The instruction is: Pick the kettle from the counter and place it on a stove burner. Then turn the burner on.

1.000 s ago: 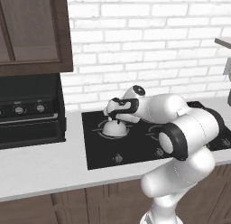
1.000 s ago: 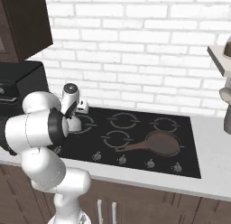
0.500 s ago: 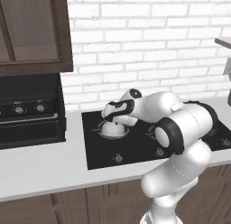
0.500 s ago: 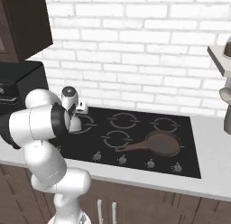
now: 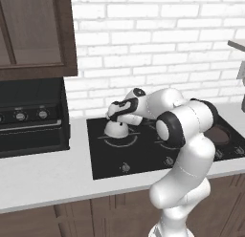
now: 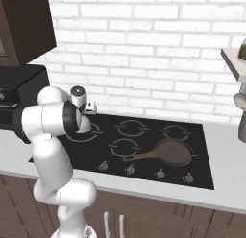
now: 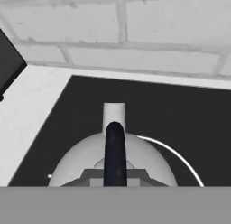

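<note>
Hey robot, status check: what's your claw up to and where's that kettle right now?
Claw shut on kettle handle. Kettle held just above back-left stove burner. Frying pan far side of cooktop, not in the way.

Kettle (image 5: pixel 116 129) held just above the rear-left stove burner (image 5: pixel 120 141) of the cooktop (image 5: pixel 139 157), near its back-left corner; brick wall (image 5: pixel 158 49) directly behind. Cooktop set into the counter (image 5: pixel 43 176), with counter surface to its left, right and front. Gripper (image 5: pixel 114 113) directly above the kettle, closed on its top handle (image 7: pixel 114 151). Frying pan (image 6: pixel 169 152) on the front-right ring, well apart from the kettle, handle pointing toward the cooktop's centre. Row of knobs (image 6: pixel 130 170) along the cooktop's front edge. Microwave (image 5: pixel 29 116) on the counter to the left of the cooktop, beneath a wall cabinet (image 5: pixel 36 35). Base cabinets (image 5: pixel 86 217) below the counter.
</note>
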